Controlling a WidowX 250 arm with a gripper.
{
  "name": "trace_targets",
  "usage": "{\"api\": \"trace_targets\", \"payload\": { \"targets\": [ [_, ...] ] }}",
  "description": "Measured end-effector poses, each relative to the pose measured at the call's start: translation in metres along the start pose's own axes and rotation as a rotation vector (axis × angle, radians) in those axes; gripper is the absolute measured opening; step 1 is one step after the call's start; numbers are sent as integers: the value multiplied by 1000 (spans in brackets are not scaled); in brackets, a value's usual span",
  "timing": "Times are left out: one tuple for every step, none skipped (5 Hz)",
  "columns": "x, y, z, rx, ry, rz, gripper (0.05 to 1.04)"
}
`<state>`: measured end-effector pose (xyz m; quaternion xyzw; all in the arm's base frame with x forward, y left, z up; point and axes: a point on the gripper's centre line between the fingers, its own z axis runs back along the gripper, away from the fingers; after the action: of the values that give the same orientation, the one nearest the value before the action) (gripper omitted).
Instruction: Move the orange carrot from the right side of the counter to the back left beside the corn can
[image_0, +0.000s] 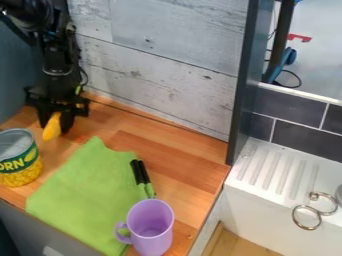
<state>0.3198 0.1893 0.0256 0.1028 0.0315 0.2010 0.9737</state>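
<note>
black two-finger gripper (55, 126): pinching a smallish yellow elongated thing (52, 126), back left of the wooden counter (184, 160) | label-wrapped metal can (19, 162): front left | flat green cloth (87, 192): middle, black-handled utensils (139, 172) by its right edge | lilac mug (151, 227): upright up front, fwiw

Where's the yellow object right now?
The yellow object is at the left of the camera view, between the fingers of the pincer, above and right of the can.

View from above, slanting down, counter (187, 152) fairly near
</note>
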Motion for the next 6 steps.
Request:
{"api": "trace_targets", "payload": {
  "targets": [
    [-4, 0, -2, -2, -16, 18, 485],
    [-1, -1, 3, -14, -48, 4, 795],
    [-4, 3, 6, -31, -59, 21, 1001],
    [-4, 13, 15, -45, -82, 54, 1002],
    [-6, 17, 33, -39, -106, 28, 1001],
    [-25, 21, 67, -22, -158, -7, 1001]
  ]
}}
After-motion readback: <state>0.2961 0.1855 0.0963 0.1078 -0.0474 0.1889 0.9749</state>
